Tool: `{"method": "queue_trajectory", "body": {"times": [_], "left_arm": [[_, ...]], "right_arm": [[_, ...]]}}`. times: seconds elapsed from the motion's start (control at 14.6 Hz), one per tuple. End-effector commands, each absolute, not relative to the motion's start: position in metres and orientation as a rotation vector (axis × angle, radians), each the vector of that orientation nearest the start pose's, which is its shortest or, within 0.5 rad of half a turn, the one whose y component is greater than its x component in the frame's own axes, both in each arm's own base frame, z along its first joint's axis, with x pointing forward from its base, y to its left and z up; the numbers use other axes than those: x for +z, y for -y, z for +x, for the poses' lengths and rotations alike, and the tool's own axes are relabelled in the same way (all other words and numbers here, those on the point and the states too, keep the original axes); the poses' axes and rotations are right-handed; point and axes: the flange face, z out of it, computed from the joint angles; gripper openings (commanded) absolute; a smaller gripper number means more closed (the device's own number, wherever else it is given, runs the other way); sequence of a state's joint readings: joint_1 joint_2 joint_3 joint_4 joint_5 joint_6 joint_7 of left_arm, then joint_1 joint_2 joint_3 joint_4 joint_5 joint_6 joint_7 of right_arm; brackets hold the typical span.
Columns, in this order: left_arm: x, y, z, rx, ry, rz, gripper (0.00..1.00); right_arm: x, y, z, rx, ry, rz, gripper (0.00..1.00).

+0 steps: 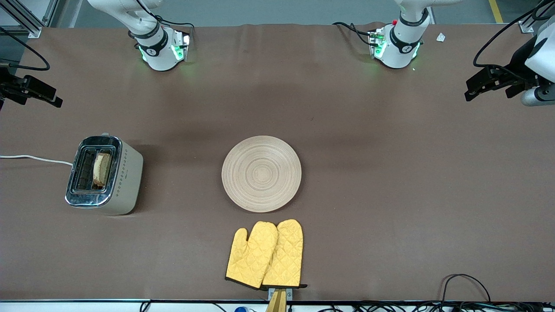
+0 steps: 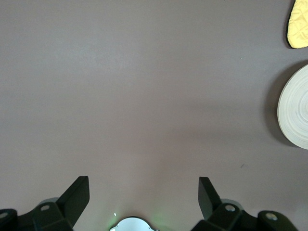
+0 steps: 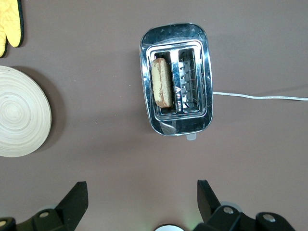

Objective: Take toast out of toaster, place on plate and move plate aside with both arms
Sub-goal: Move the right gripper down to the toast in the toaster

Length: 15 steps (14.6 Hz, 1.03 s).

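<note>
Clearly the toast (image 3: 162,82) stands edge-up in the toaster (image 3: 176,79) under the open right end effector (image 3: 139,202); the left end effector (image 2: 143,199), open too, waits.

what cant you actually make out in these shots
- Toast: only its top edge shows in the front and right wrist views; the toaster slot hides the rest.
- Plate: cut off by the picture's edge in both wrist views.
- Oven mitts: only a corner shows in each wrist view.
- Left gripper and right gripper: open, partly cut off at the front view's edges.
</note>
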<state>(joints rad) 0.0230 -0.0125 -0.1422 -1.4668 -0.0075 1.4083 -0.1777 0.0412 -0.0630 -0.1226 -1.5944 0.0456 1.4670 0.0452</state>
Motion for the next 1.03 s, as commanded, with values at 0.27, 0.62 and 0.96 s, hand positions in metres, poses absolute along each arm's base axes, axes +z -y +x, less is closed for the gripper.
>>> {"method": "queue_trajectory", "body": {"times": [0.27,0.62,0.96], "left_arm": [[0.669,0.067,0.529,0.059,0.082,-3.142,1.0],[0.672,0.067,0.529,0.049,0.083,-3.141,1.0],[0.672,0.066,0.529,0.049,0.085,-3.141,1.0]], "right_arm": [[0.639,0.037,0.515,0.099,-0.209,-3.062,1.0],[0.597,0.017,0.546,0.138,-0.152,-3.076,1.0],[0.513,0.006,0.586,0.214,-0.116,-3.105,1.0]]}}
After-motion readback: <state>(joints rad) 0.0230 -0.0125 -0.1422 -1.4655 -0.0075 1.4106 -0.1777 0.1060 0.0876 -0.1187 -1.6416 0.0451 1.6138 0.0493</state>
